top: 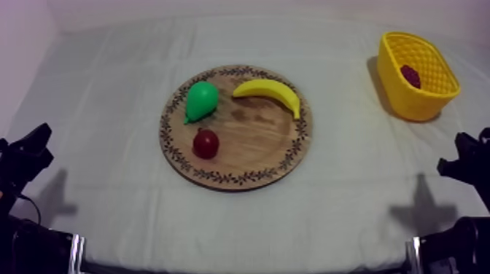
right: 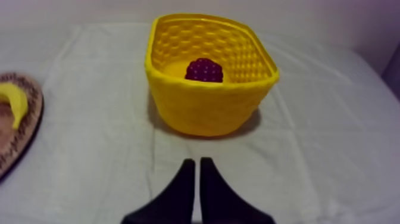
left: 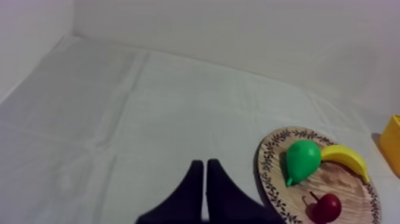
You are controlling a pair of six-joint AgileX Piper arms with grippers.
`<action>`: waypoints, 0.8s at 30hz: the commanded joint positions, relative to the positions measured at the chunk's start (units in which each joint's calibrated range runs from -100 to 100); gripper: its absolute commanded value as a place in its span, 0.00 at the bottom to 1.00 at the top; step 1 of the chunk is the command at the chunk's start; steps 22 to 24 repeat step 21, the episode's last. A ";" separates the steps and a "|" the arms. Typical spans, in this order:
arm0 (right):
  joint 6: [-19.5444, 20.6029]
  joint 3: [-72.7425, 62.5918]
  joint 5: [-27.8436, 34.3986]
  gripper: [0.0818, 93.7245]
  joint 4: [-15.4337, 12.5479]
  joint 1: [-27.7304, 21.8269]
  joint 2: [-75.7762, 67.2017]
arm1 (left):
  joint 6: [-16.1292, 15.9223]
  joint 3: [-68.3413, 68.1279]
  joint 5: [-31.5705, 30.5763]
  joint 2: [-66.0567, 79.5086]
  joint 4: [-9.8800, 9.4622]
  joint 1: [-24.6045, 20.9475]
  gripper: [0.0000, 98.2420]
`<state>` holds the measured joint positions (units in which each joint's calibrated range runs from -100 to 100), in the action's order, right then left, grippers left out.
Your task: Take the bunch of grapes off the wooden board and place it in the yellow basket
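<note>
bunch of grapes (right: 204, 70) sits inside the yellow basket (right: 208, 110), at the table's right. wooden board (top: 255, 142) carries just pear (top: 201, 100), banana (top: 271, 89) & small red fruit (top: 205, 143). our left gripper (left: 205, 173) & right gripper (right: 197, 170) each have fingers pressed together, holding nothing. we judge the job done. best plan: park both arms low at the sides, w/ no reach near the basket, so it isn't nudged.
</note>
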<state>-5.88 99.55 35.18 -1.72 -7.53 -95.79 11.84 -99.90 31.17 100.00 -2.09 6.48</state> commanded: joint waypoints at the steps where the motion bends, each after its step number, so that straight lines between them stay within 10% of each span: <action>1: -5.08 0.01 0.04 0.00 0.03 0.02 -0.05 | 0.00 0.02 -0.05 0.00 -0.04 0.00 0.00; 24: -6.21 0.11 0.06 0.00 0.03 0.02 -0.05 | 0.00 0.02 -0.05 0.00 -0.04 0.00 0.00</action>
